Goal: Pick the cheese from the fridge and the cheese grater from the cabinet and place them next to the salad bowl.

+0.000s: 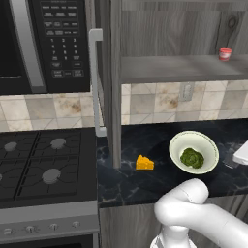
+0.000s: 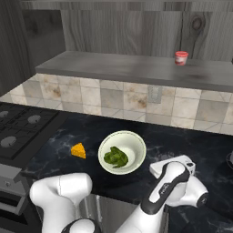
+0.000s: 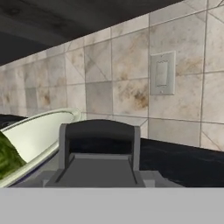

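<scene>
The cheese (image 1: 144, 162) (image 2: 78, 150), a small yellow-orange wedge, lies on the black counter left of the salad bowl (image 1: 193, 151) (image 2: 122, 152), which holds green leaves. My gripper (image 3: 99, 181) (image 2: 173, 164) hangs low over the counter just right of the bowl and faces the tiled wall. It is shut on the cheese grater (image 3: 99, 146), a dark-grey tapered slab that stands upright in the hand view and hides the fingertips. The bowl's rim (image 3: 41, 124) shows at the left of the hand view. The cabinet (image 1: 181, 68) stands open with its door (image 1: 114, 82) swung out.
A red-and-white cup (image 1: 225, 54) (image 2: 181, 58) stands on the cabinet shelf. A black microwave (image 1: 43, 43) hangs above the stove (image 1: 46, 164) at the left. A wall outlet (image 3: 162, 73) sits on the tiles straight ahead.
</scene>
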Controlling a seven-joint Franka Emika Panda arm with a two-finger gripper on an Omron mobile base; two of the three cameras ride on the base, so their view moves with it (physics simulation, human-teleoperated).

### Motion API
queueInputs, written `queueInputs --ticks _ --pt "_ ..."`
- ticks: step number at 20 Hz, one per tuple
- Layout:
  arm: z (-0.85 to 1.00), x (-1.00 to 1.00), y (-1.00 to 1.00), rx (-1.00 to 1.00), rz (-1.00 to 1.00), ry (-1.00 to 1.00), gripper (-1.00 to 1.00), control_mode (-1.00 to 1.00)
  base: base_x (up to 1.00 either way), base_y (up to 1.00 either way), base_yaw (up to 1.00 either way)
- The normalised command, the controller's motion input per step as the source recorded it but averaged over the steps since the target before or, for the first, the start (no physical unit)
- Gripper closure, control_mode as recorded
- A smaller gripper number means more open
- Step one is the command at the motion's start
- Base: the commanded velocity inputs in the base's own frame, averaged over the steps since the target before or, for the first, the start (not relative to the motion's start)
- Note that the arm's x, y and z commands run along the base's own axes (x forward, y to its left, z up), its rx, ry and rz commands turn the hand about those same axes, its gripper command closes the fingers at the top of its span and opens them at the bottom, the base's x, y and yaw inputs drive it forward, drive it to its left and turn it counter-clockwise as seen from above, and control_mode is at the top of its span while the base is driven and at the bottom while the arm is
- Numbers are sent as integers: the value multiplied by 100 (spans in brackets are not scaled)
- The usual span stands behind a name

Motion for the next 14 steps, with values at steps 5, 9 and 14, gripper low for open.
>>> queueInputs --ticks 5,9,14 --pt "-29 3 -1 0 4 0 -100 -100 0 0 0" --pt "-10 -8 -4 0 1 -3 -100 -100 0 0 0" --pt "6 -18 0 0 0 -4 -100 -100 0 0 0"
